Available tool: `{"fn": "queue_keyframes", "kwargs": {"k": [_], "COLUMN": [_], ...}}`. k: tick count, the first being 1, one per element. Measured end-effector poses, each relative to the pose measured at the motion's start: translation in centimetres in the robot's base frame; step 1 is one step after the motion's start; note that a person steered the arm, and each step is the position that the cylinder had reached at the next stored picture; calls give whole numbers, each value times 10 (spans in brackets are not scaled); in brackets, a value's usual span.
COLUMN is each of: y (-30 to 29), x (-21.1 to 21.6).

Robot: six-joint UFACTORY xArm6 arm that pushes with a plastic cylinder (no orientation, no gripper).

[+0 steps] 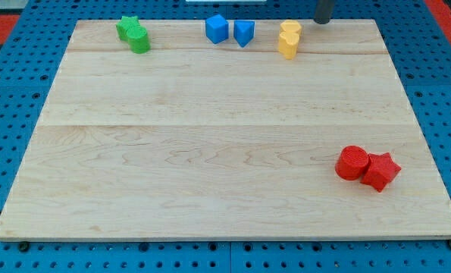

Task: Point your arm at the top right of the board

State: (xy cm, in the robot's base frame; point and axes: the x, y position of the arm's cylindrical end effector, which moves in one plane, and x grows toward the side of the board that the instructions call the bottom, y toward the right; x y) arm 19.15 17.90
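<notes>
My tip (321, 21) shows as a dark rod end at the view's top, touching down near the board's top edge, right of centre. It stands just right of the two yellow blocks, a heart-like one (290, 30) and a rounder one (287, 46). The wooden board (225, 136) fills most of the view. Its top right corner (374, 23) lies to the tip's right.
A blue cube (217, 29) and a blue triangular block (244, 32) sit at the top centre. A green star (127, 27) and green cylinder (139, 40) sit at the top left. A red cylinder (352, 162) and red star (381, 171) touch at the lower right.
</notes>
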Motion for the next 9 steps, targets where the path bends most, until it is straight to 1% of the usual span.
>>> {"fn": "queue_keyframes", "kwargs": {"k": [6,9], "y": [-11,20], "x": [0,0]}}
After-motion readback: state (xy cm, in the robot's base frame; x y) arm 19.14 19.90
